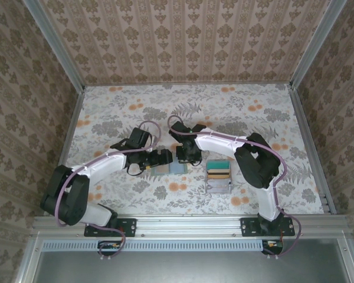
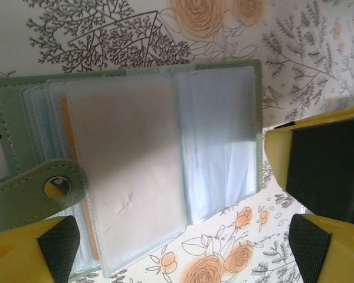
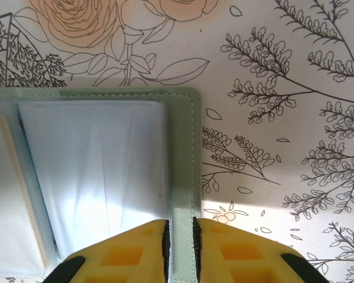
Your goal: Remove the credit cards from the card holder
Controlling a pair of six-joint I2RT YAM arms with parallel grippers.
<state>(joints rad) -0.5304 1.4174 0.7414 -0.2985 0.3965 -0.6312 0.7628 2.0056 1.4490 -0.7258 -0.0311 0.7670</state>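
At table centre, top view: card holder (image 1: 172,168) open between left gripper (image 1: 159,158) and right gripper (image 1: 186,154); tray (image 1: 219,187) just right. Left wrist: jaws wide over clear sleeves (image 2: 130,171), probably lining up for card. Right wrist: jaws part open over holder's green edge (image 3: 183,177), probably to anchor it.

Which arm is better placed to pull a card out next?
Left. The left gripper hangs open over the sleeves of the card holder; the right gripper is part open over its edge, probably to anchor it.

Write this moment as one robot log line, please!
holder: open on table | right gripper: part open, over holder edge | left gripper: open, over holder
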